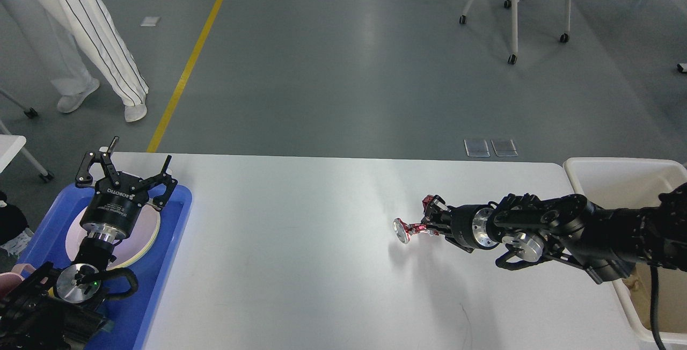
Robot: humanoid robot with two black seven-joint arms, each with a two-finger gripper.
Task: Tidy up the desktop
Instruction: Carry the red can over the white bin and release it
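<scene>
At the far left, a blue plastic tray [172, 221] sits on the left end of the desktop [300, 242], the wide white tabletop with rounded corners that fills the lower half of the view. A round pale pink plate [142, 237] lies in the tray. Above it hangs the left gripper [126, 170], its two black fingers spread wide with nothing between them. Its cylindrical body bears white lettering that reads as "ROBOTIQ", the only legible writing here.

The middle of the tabletop shows only glare and faint scuffs.

Right of centre, the right gripper [424, 226] is clamped on a crushed red metal can [410, 229], squeezed thin at the waist, its silver round end facing left. The can appears lifted just clear of the surface, with its shadow falling below it.

At the far right stands a cream-white plastic bin [617, 173], just beside the table's edge.

The step in hand looks like carrying the can to that bin. To do it well, the grip should stay firm, since the crumpled waist offers little purchase. The can should ride high enough to clear the bin's rim. Release should come only once it is fully over the opening, or it could drop back onto the table.
</scene>
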